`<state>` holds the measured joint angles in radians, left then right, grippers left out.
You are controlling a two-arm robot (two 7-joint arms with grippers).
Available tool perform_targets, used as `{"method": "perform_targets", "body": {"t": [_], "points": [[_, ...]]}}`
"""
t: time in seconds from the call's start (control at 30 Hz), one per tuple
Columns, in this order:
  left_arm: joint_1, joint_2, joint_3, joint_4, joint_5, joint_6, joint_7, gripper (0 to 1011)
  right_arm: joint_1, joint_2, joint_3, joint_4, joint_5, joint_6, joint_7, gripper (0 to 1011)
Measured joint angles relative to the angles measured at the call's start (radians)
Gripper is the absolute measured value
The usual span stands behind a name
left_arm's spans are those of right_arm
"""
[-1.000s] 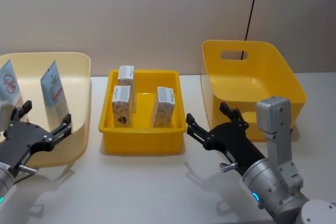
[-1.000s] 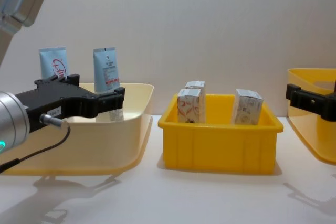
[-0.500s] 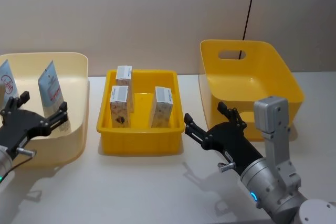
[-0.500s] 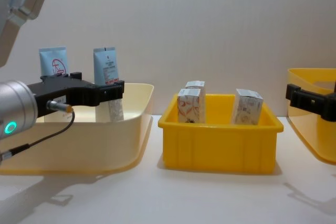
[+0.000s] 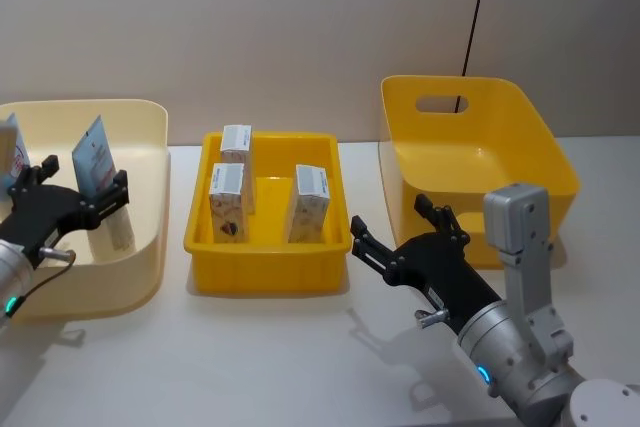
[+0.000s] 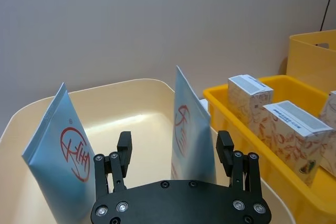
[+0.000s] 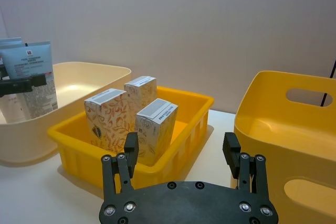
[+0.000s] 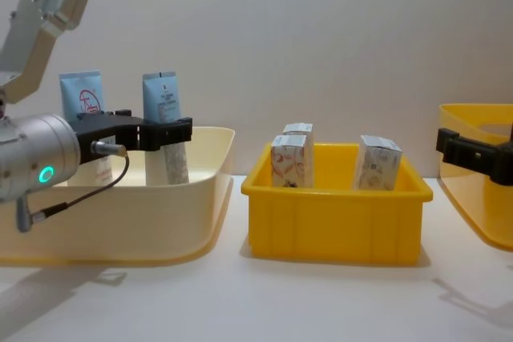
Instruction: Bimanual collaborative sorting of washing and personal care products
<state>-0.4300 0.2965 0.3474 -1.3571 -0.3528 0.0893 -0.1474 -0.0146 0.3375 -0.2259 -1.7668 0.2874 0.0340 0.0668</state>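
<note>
The left gripper point(image 6: 175, 153) reaches into the cream bin point(image 6: 105, 90), fingers wide around one upright squeeze tube point(image 6: 189, 129), the red-marked tube point(image 6: 63, 148) beside it. The right gripper point(image 5: 395, 219) hovers, fingers wide, by the tray point(image 5: 265, 269) of cartons point(image 5: 310, 202).

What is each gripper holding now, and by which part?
Nothing is held. The left gripper stands open near a tube in the cream bin; the right gripper is open too.

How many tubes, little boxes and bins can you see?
Squeeze tubes: 2
White cartons: 3
Bins: 3
Total: 8
</note>
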Motion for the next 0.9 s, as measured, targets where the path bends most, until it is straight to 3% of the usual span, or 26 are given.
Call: {"method": "perform_targets", "body": {"t": [0.33, 0.57, 0.63, 0.7, 0.83, 0.9], "points": [[-0.056, -0.036, 0.001, 0.081, 0.003, 0.001, -0.003, 993, 0.000, 0.000, 0.000, 0.000, 0.000, 0.000, 0.000, 1001], [-0.080, -0.051, 0.002, 0.115, 0.005, 0.002, -0.005, 795, 0.000, 0.000, 0.000, 0.000, 0.000, 0.000, 0.000, 1001], [-0.083, -0.054, 0.002, 0.120, 0.006, 0.002, -0.005, 795, 0.000, 0.000, 0.000, 0.000, 0.000, 0.000, 0.000, 1001], [-0.087, -0.056, 0.003, 0.125, 0.006, 0.002, -0.005, 662, 0.000, 0.000, 0.000, 0.000, 0.000, 0.000, 0.000, 1001], [-0.093, -0.059, 0.003, 0.133, 0.007, 0.003, -0.006, 592, 0.000, 0.000, 0.000, 0.000, 0.000, 0.000, 0.000, 1001], [-0.095, -0.061, 0.003, 0.137, 0.007, 0.003, -0.006, 482, 0.000, 0.000, 0.000, 0.000, 0.000, 0.000, 0.000, 1001]]}}
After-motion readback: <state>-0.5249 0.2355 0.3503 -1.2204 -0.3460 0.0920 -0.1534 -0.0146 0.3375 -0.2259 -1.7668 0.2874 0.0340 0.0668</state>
